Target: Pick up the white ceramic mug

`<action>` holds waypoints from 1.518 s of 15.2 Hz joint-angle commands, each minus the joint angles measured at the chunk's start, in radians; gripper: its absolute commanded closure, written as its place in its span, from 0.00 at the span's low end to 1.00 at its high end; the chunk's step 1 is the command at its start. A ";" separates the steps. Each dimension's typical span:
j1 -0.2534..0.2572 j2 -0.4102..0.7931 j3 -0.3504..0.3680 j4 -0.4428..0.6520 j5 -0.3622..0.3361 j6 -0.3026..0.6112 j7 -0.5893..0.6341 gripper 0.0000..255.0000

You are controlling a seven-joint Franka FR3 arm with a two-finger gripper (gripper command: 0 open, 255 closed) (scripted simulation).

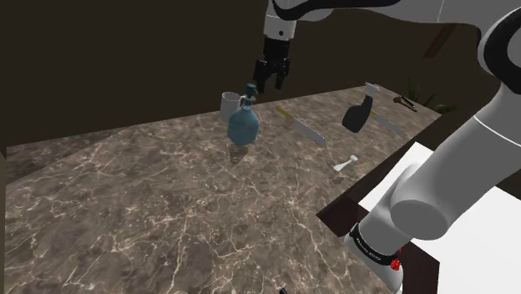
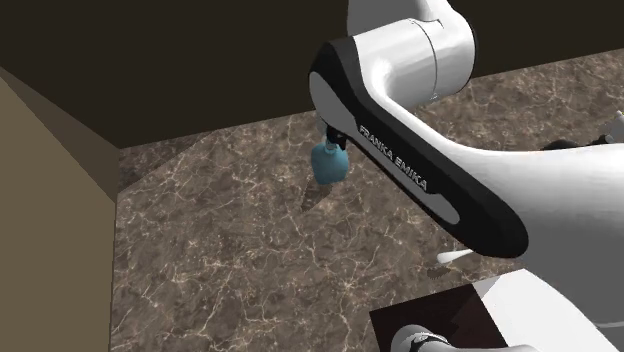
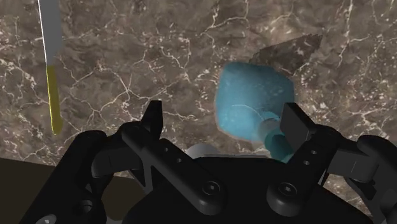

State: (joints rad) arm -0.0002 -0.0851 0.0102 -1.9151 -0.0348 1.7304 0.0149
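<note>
My black two-finger gripper (image 1: 270, 88) open, empty, over blue round-bellied bottle (image 1: 243, 125). Just beside, possibly touching: white handled mug (image 1: 229, 102), near brown marbled counter (image 1: 125, 209) far edge. Risk: finger clips bottle, topples it.

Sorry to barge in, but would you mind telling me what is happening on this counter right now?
The white Franka arm holds its all-black end effector over the far part of the brown marble countertop, with its fingers open and nothing held. It hangs just above the neck of a rounded teal-blue bottle. The white handled mug stands close beside the bottle on the counter and is not yet grasped. A long knife with a yellow handle lies nearby.
</note>
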 commanded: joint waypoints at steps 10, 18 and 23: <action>0.012 0.469 0.012 0.448 -0.010 -0.027 -0.056 0.00; 0.020 0.692 0.019 0.684 -0.019 -0.060 -0.076 0.00; 0.019 0.701 0.020 0.636 -0.020 -0.004 -0.074 0.00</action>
State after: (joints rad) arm 0.0191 0.5466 0.0312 -1.2883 -0.0535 1.7102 -0.0562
